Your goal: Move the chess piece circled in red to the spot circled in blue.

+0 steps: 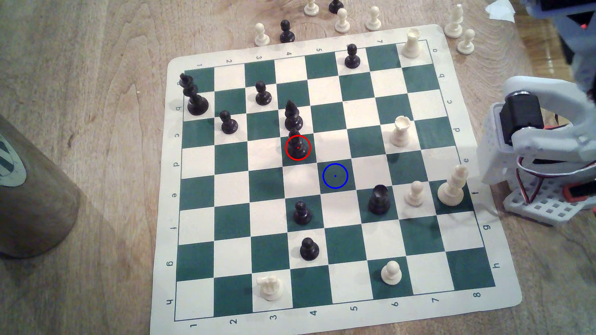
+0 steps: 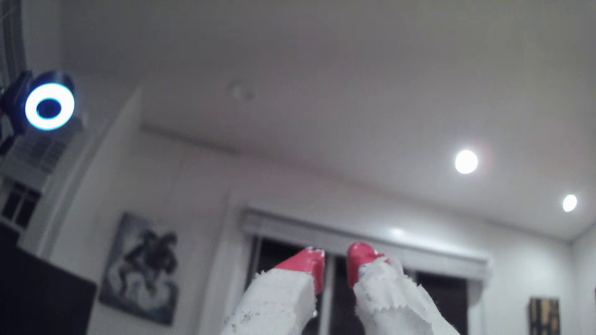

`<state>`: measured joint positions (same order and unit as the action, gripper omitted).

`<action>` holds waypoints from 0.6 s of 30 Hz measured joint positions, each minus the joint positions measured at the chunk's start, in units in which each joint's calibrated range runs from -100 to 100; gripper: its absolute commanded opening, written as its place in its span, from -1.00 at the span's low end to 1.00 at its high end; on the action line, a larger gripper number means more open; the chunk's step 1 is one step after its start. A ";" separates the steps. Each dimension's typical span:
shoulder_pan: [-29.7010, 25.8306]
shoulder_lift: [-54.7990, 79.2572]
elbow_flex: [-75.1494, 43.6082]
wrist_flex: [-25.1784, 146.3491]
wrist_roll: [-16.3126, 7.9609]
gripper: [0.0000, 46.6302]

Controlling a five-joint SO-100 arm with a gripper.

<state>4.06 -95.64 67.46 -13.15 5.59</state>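
On its green square, the red-circled piece [image 1: 297,144] stands upright.

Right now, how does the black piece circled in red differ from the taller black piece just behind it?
The black piece circled in red is shorter, while the taller black piece stands on the next square toward the exterior view's top. The circled piece sits on a dark green square and carries the red ring; the taller piece sits on a square that looks white and has no ring. Both are black, upright, in the same column, and away from the tool.
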 measured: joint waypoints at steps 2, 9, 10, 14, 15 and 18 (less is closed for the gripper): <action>1.11 0.00 -6.15 14.18 -0.54 -0.81; 5.97 -0.08 -14.19 47.81 -3.66 -0.95; 7.74 -0.08 -15.73 55.78 -4.84 -0.89; 9.00 0.00 -16.27 69.24 -6.45 -0.80; 9.00 0.75 -16.27 75.70 -7.37 -0.79; 7.23 2.68 -16.27 81.75 -9.18 -0.53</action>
<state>11.28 -92.96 51.20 68.61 -3.59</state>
